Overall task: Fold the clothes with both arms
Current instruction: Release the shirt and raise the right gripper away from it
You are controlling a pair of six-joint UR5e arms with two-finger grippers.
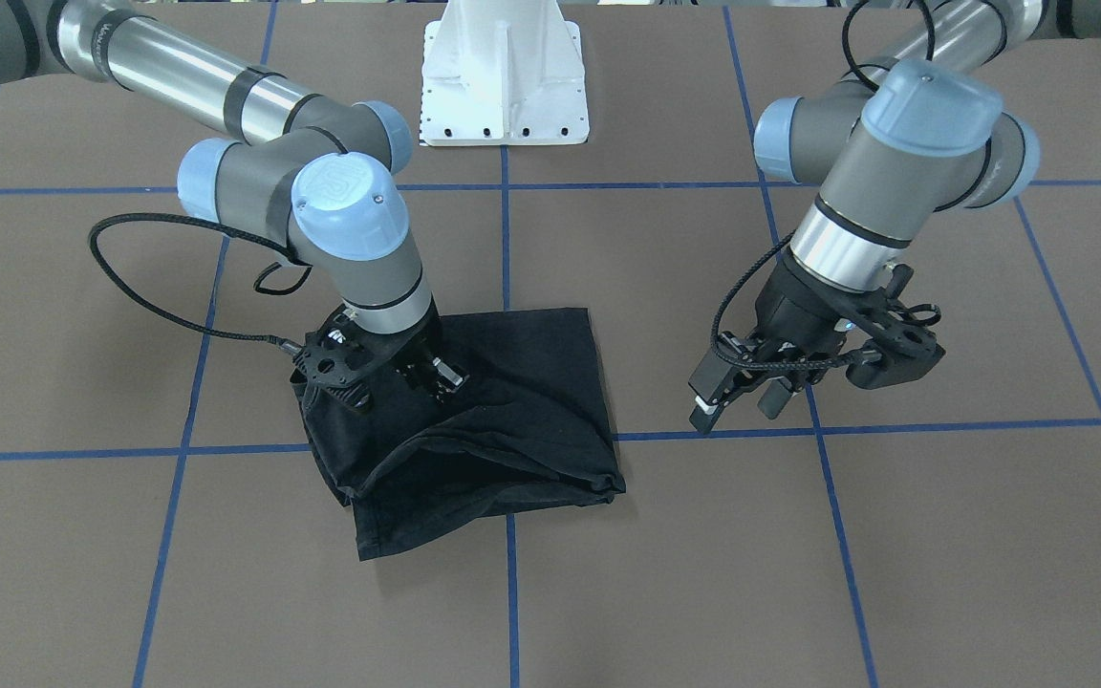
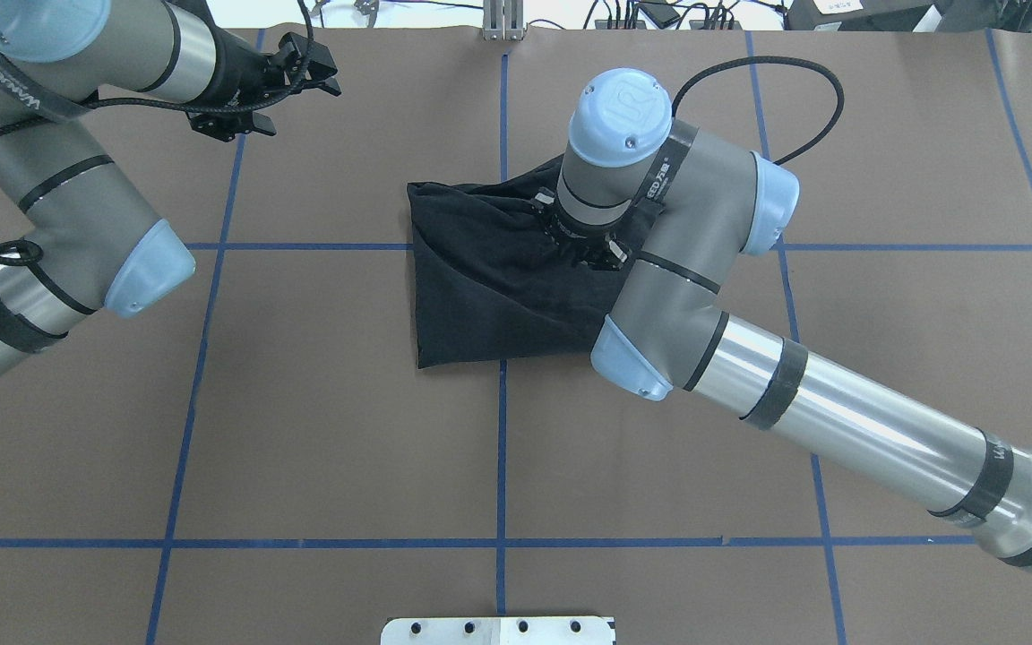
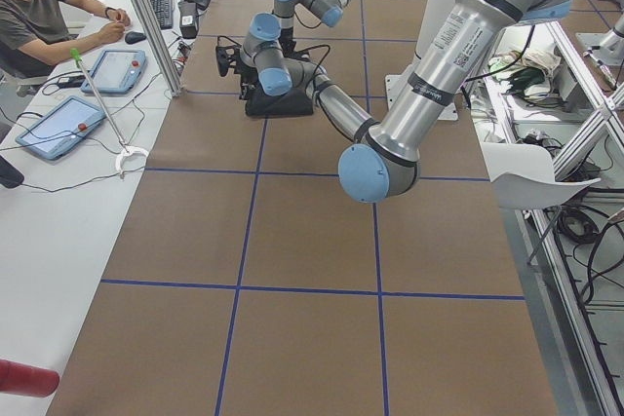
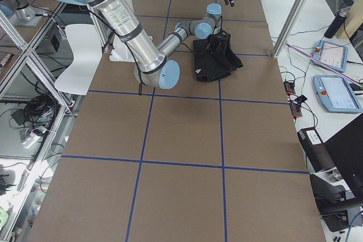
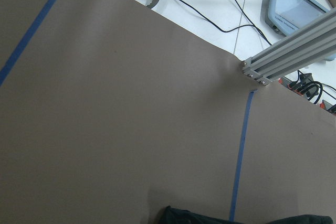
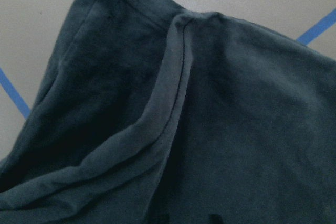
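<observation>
The black T-shirt (image 1: 531,382) lies folded into a rough square near the table's middle (image 2: 480,287), with its top layer puffed up and creased; no graphic shows. My right gripper (image 1: 434,380) points down onto the shirt's side nearest the right arm. It is still part open and closing, above the creased fabric. The right wrist view shows dark cloth and a hem seam (image 6: 173,77), with bare table and blue tape at the edges. My left gripper (image 1: 737,409) hangs open over bare table, well clear of the shirt and holding nothing (image 2: 314,76).
The white mounting base (image 1: 505,86) stands at the robot's edge of the table. Blue tape lines (image 1: 505,239) grid the brown surface. Beyond the far edge, a person (image 3: 39,17) sits at a desk with tablets (image 3: 58,124) and an aluminium post (image 3: 146,21).
</observation>
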